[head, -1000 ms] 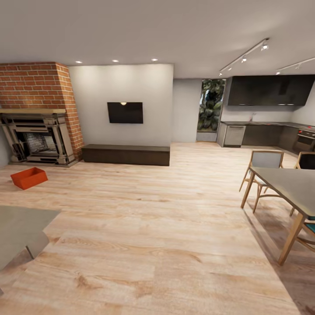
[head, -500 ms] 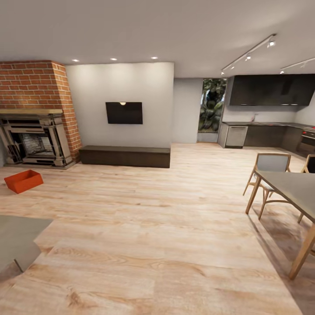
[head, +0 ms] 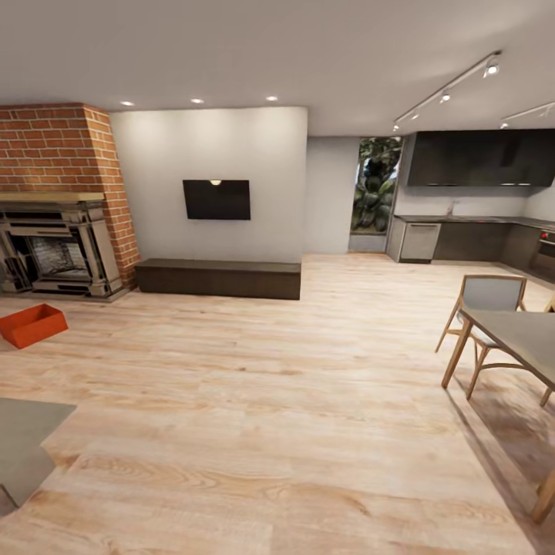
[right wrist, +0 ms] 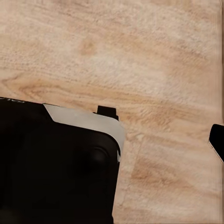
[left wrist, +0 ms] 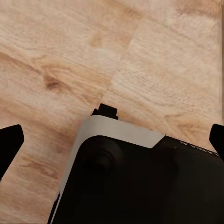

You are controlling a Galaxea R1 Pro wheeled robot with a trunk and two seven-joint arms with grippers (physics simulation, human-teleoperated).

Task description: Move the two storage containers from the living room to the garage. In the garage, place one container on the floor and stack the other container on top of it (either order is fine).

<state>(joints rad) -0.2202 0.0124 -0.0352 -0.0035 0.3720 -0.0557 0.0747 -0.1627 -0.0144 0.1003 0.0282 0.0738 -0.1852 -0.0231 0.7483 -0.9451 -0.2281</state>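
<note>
Your storage container (head: 31, 324), mid-left of the frame, looks rigid and light, so grip a wall at the rim; both hands' spread: cannot tell.

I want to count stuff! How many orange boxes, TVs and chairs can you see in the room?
Orange boxes: 1
TVs: 1
Chairs: 1 in plain sight; anything past the picture's right edge can't be counted
Total: 3

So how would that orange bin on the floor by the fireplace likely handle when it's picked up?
The orange bin looks stiff: plain flat walls holding a boxy shape. It appears open-topped and empty, so probably light. Sitting flat on the wood floor, it seems likelier to slide than tip.
</note>
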